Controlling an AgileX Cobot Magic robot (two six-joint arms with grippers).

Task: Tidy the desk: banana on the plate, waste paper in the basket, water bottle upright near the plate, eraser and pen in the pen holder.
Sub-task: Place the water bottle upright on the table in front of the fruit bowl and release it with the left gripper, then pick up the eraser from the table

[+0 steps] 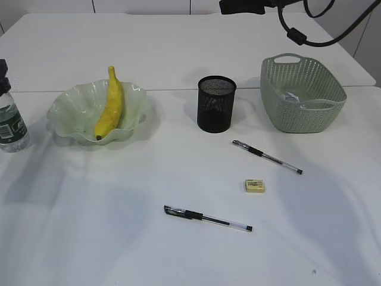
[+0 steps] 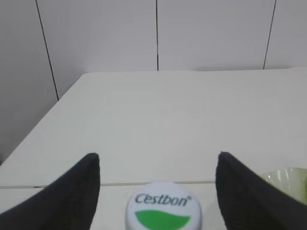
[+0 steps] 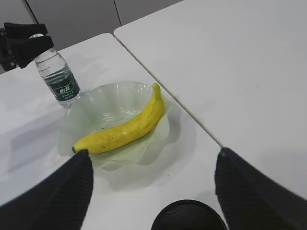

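While the water bottle (image 1: 11, 122) stands upright at the far left, just beside the plate (image 1: 71, 107), the left gripper (image 2: 158, 165) is around its top with the jaws spread wide: the white cap (image 2: 163, 211) sits between the two fingers and apart from both of them, so the gripper is open and is not holding the bottle. I judge this part of the task as done, and the gripper only needs to go away without pushing the bottle. To the right of that gripper the banana (image 1: 110, 110) lies in the plate, so this part also looks finished. The right gripper (image 3: 153, 163) hangs above the black pen holder (image 3: 188, 215), which shows just below and between its fingers; its jaws are also wide open and carry nothing, and the plate with the banana is ahead of it, with the bottle behind. In the exterior view the pen holder seems to have nothing in it, though I cannot see through the mesh fully. Right of the pen holder stands the basket (image 1: 277, 110), and something white (image 1: 292, 96) lies inside, probably the waste paper, so I count this as done too. What is left lies on the table in front: one pen (image 1: 207, 218) near the middle, a second pen (image 1: 268, 157) further right, and the eraser (image 1: 255, 186) between them. These three must go into the pen holder.
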